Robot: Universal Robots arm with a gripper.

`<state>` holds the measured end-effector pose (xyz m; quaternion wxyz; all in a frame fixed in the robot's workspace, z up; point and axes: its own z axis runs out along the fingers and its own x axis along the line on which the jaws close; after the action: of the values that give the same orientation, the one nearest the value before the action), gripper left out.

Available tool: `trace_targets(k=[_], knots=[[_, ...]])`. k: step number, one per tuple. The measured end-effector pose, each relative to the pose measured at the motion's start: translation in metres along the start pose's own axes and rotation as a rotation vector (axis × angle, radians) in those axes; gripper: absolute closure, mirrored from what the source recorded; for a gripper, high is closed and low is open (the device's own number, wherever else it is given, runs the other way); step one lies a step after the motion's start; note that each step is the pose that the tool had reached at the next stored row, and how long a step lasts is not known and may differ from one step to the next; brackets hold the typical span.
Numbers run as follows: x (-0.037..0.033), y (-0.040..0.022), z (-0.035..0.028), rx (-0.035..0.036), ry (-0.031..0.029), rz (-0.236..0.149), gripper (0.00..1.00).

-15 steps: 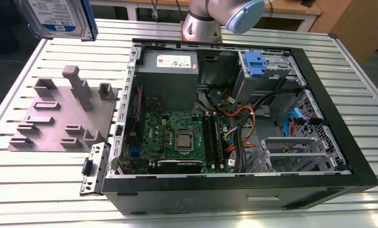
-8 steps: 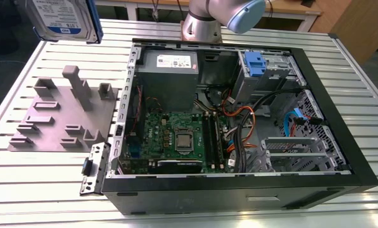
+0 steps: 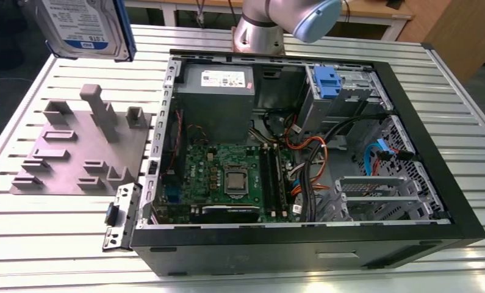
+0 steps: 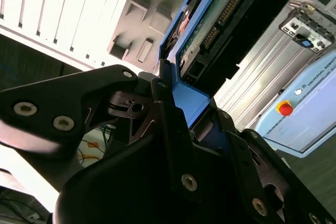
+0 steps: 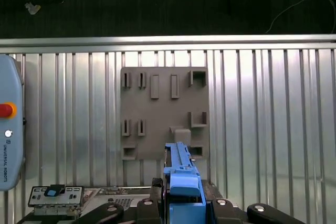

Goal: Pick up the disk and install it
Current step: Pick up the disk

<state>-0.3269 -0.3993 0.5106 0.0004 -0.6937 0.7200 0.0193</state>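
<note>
Disk (image 3: 83, 27) clamped by blue carrier in closed gripper (image 5: 184, 208), held aloft: pickup done. Fixture plate (image 5: 163, 111) beneath gripper. Computer case (image 3: 437, 201) off to side, installation left.

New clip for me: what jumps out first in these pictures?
The open computer case, motherboard bared, dominates the slatted table in the exterior view. At that view's upper left the disk is held aloft; below it in the picture lies a grey fixture plate. In the first wrist view the hand is clamped on the disk's blue carrier.
</note>
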Motion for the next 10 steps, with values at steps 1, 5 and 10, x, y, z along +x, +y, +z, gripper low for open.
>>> trace_targets(k=[1,5,10], knots=[[0.0009,-0.0022,0.0,0.0,0.0,0.0,0.64],[0.0041,-0.012,-0.0001,0.0,0.0001,0.0,0.64],[0.0136,-0.0179,0.0004,0.0,0.0002,0.0,0.64]])
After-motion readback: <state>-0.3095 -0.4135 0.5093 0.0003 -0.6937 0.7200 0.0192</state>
